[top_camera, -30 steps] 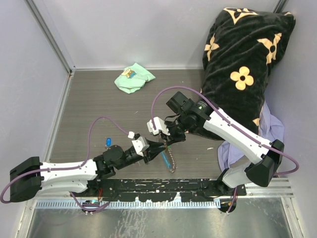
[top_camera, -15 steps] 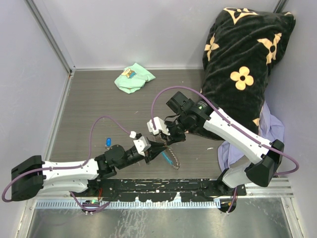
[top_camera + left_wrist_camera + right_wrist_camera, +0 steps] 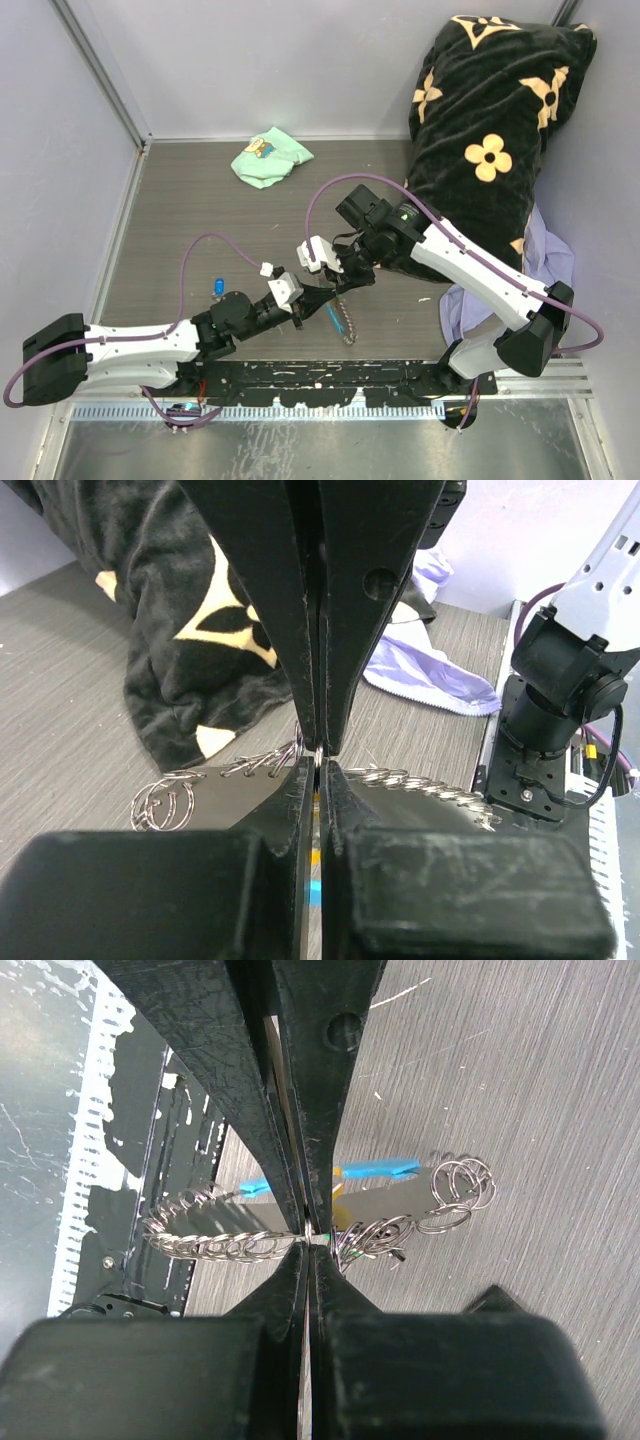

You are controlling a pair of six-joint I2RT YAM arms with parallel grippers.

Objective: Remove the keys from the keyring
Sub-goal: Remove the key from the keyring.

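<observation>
We see both grippers meeting tip to tip over the middle of the table [image 3: 200, 210]. The left gripper [image 3: 322, 294] is pressed closed on the keyring [image 3: 455, 1192], and the right gripper [image 3: 340, 283] is closed likewise, pinching the same thin wire (clearest from the wrists). Its chain [image 3: 347, 330] and sky-blue fob [image 3: 331, 318] trail toward 6 o'clock. One blue-tagged key [image 3: 218, 287] lies well apart at 9 o'clock.

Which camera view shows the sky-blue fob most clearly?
The right wrist view: the sky-blue fob appears close and large. The top view shows it as a small sliver; the left wrist view almost hides it.
</observation>
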